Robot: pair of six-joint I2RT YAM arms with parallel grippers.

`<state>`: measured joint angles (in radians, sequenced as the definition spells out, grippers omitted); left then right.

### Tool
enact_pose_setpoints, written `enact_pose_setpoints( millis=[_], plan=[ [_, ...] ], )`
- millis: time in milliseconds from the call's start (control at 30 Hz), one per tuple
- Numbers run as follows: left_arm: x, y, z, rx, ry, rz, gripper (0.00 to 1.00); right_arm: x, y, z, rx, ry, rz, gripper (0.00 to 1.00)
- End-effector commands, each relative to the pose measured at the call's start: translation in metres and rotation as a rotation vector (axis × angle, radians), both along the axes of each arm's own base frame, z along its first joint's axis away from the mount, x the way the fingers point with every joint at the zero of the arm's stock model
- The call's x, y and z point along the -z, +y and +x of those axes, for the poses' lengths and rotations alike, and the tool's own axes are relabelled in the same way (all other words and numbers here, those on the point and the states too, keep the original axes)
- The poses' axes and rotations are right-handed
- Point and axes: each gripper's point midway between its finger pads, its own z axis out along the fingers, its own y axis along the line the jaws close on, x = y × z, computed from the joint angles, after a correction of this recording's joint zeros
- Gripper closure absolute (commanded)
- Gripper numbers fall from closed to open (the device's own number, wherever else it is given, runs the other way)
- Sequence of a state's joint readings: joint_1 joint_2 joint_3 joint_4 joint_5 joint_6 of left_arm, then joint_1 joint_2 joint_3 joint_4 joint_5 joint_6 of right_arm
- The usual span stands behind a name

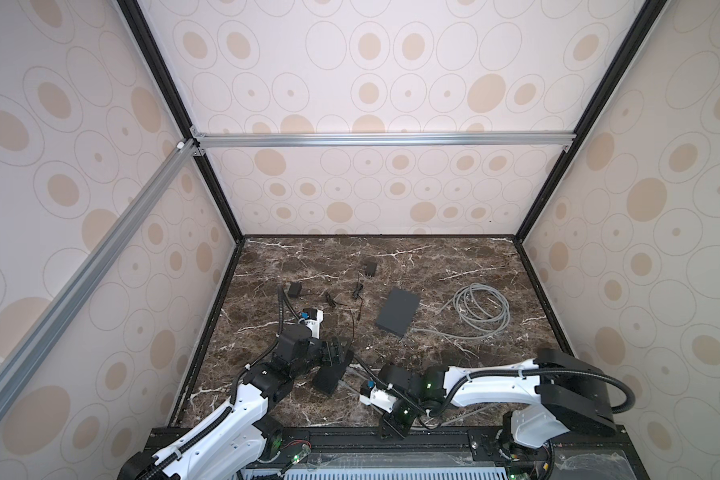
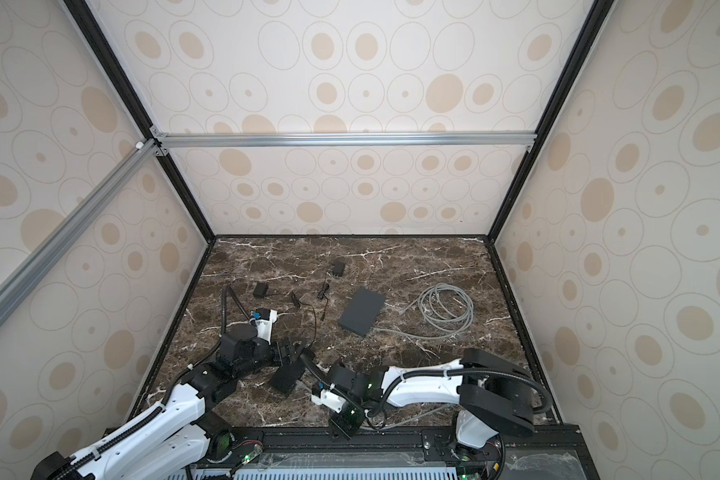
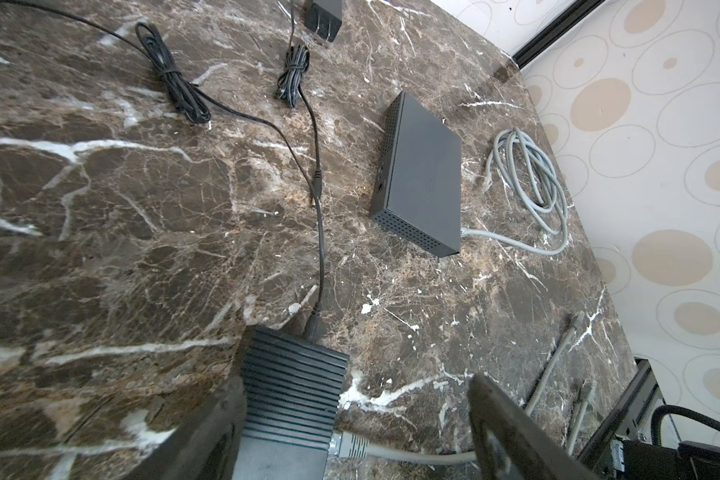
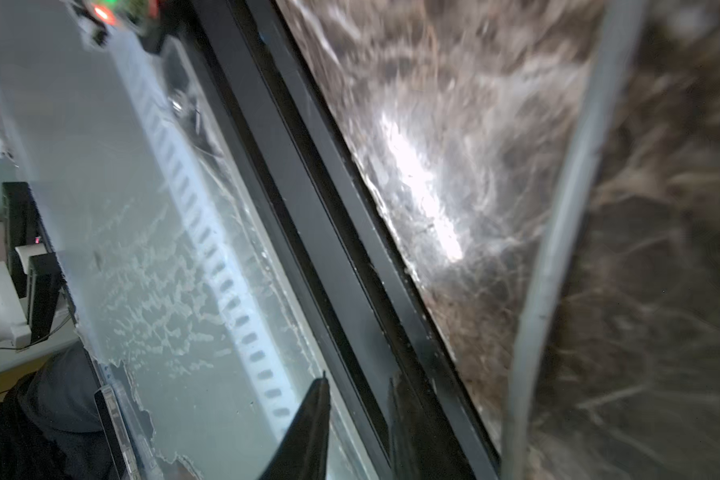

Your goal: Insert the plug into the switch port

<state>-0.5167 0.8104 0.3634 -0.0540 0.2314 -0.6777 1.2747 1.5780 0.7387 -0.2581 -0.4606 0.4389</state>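
A small ribbed black switch [image 3: 292,395] lies on the marble near the front, seen in both top views [image 1: 328,377] [image 2: 285,378]. A grey plug [image 3: 350,444] sits in a port on its side, and its grey cable [image 3: 425,457] runs off past one finger. My left gripper [image 3: 358,382] is open wide around the switch: one finger lies against the switch, the other stands apart from it. My right gripper [image 4: 358,380] points down over the front rail [image 1: 393,430], its fingers slightly apart with nothing between them. The grey cable [image 4: 558,249] passes beside it, untouched.
A larger dark grey switch [image 1: 398,311] lies mid-table with a coiled grey cable [image 1: 481,307] plugged into it. Two black power adapters [image 1: 370,268] [image 1: 294,289] and their thin cords lie behind. Two loose grey plug ends [image 3: 576,322] [image 3: 587,390] lie nearby. The right wrist view is blurred.
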Motion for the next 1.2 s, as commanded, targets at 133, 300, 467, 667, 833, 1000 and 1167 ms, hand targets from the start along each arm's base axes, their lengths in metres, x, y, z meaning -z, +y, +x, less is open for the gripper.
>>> enact_pose_setpoints(
  millis=[133, 300, 467, 667, 833, 1000, 1167],
  plan=[
    [-0.021, 0.003, -0.002, -0.023, -0.053, -0.060, 0.16, 0.008, -0.001, 0.033, 0.091, -0.183, -0.068, 0.74],
    [-0.018, 0.006, -0.007, -0.025, -0.046, -0.059, 0.16, 0.001, -0.009, 0.055, 0.116, -0.312, -0.108, 0.74],
    [-0.017, 0.006, -0.006, -0.023, -0.047, -0.055, 0.16, -0.010, -0.014, 0.070, 0.152, -0.401, -0.108, 0.75],
    [-0.018, 0.002, -0.002, -0.009, -0.047, -0.049, 0.16, -0.035, -0.004, 0.062, 0.118, -0.376, -0.011, 0.76],
    [-0.017, 0.001, 0.000, -0.012, -0.048, -0.056, 0.16, -0.095, 0.003, 0.060, 0.108, -0.412, 0.161, 0.76],
    [-0.020, -0.003, 0.004, 0.002, -0.068, -0.060, 0.14, -0.163, -0.021, 0.097, 0.221, -0.664, 0.213, 0.68],
    [-0.024, -0.001, 0.018, -0.027, -0.104, -0.030, 0.02, -0.205, -0.059, 0.130, 0.445, -0.877, 0.343, 0.10]
  ],
)
